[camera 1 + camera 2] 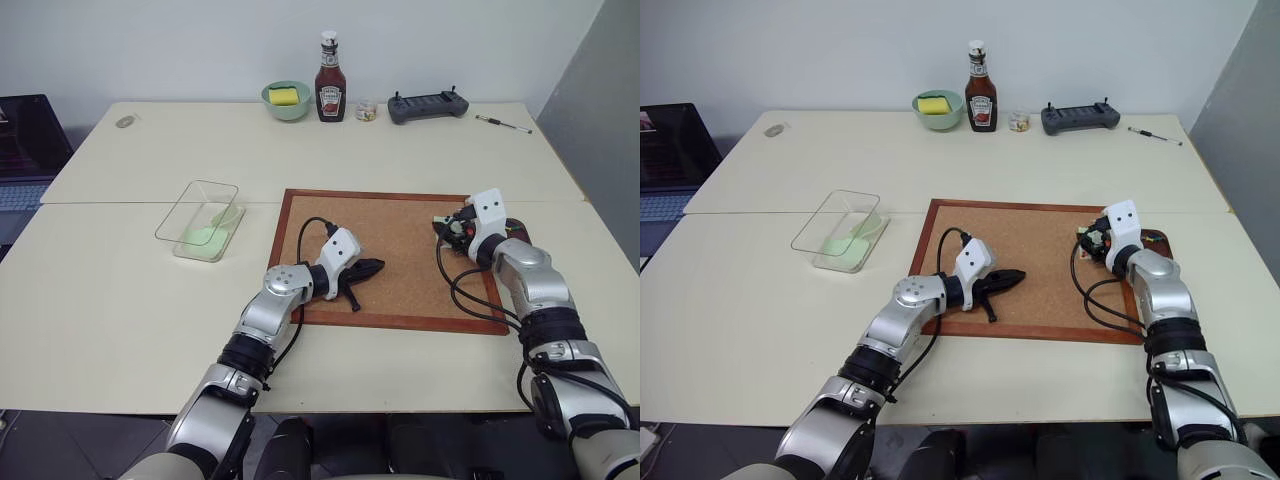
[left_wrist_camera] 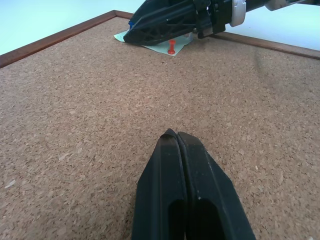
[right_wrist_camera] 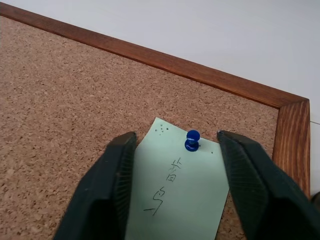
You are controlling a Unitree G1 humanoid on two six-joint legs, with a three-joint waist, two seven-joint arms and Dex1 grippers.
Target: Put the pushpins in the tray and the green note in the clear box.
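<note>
A green note point(image 3: 175, 195) with handwriting lies near the far right corner of the cork board point(image 1: 400, 250). A blue pushpin point(image 3: 191, 140) holds it down, and a red pushpin point(image 2: 171, 48) stands in it too. My right gripper point(image 3: 177, 136) is open, with one finger on each side of the blue pin and touching neither side. My left gripper point(image 2: 175, 135) rests shut and empty on the cork near the board's front. The clear box point(image 1: 175, 215) stands left of the board with a pale green slip inside. The dark tray point(image 1: 1155, 238) peeks out beside my right wrist.
Along the table's far edge stand a green bowl point(image 1: 287, 98) with a yellow sponge, a ketchup bottle point(image 1: 330, 80), a small jar point(image 1: 367, 110), a grey controller point(image 1: 428, 105) and a pen point(image 1: 503, 124). A laptop point(image 1: 25, 150) sits at the far left.
</note>
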